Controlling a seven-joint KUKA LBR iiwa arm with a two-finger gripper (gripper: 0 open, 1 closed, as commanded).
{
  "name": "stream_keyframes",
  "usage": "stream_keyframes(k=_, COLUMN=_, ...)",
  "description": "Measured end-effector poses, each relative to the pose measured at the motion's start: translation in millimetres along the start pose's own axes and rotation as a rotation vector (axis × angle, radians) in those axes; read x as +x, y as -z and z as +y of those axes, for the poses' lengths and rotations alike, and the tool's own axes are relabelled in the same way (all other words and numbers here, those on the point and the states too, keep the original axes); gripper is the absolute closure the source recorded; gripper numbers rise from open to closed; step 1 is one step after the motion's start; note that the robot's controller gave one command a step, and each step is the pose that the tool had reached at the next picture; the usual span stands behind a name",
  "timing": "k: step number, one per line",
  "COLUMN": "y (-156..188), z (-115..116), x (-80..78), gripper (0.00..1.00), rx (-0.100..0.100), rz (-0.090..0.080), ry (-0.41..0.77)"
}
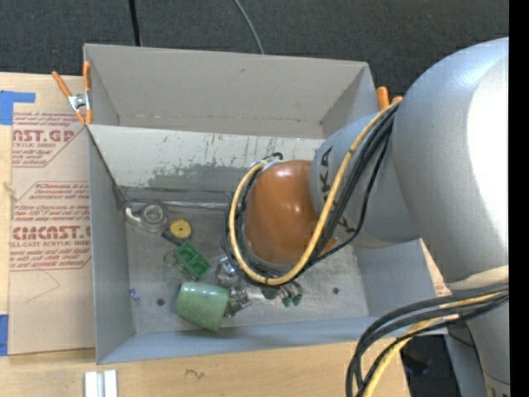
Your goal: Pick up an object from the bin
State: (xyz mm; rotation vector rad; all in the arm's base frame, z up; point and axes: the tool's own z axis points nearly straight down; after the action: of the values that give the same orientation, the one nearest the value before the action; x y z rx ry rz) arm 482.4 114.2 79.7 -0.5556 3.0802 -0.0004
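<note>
Gripper (233, 288): hanging low over the front floor of the bin (107, 238), just beside pale green cup (201, 305) lying on its side; open or closed, I cannot tell; green block (192, 259) lying near

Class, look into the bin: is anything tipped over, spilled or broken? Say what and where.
The pale green cup lies tipped on its side near the front wall of the bin. The green block and yellow disc further back simply lie loose. Nothing looks spilled or broken.
</note>
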Motion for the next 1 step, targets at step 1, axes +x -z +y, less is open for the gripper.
stream_keyframes(k=1, y=118.0, z=-21.3, x=6.5, gripper=1.0, rx=-0.002, rz=0.005, ry=0.312)
